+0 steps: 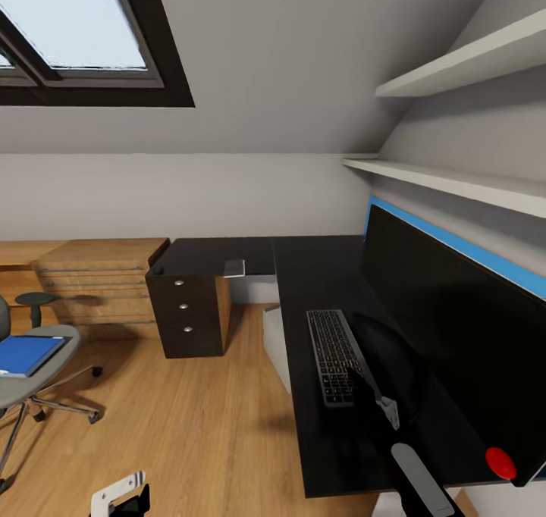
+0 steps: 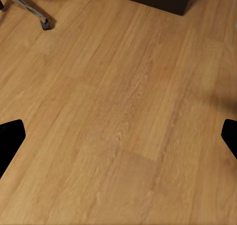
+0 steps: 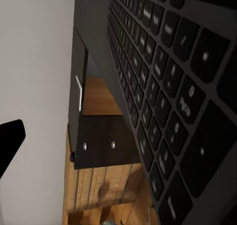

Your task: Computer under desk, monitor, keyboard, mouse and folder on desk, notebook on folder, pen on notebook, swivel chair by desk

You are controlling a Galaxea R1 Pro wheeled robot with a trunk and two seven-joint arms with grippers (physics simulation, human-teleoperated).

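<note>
The keyboard (image 1: 332, 354) lies flat on the black desk (image 1: 303, 274), in front of the wide black monitor (image 1: 455, 327). My right gripper (image 1: 362, 377) hovers at the keyboard's near right corner; up close in the right wrist view the keys (image 3: 168, 86) run past one finger (image 3: 10, 141) that stands wide, so the gripper is open. The blue folder (image 1: 26, 354) rests on the swivel chair (image 1: 45, 373) at the left. A thin notebook (image 1: 234, 267) and a small black mouse (image 1: 157, 271) sit on the desk's far wing. The grey computer (image 1: 274, 343) stands under the desk. My left gripper (image 2: 118, 136) hangs open over the floor.
A wooden chest of drawers (image 1: 106, 278) stands left of the desk's drawer unit (image 1: 186, 312), with the swivel chair's armrest in front of it. Two white shelves (image 1: 455, 183) project from the right wall above the monitor. Wood floor (image 1: 205, 426) lies open between chair and desk.
</note>
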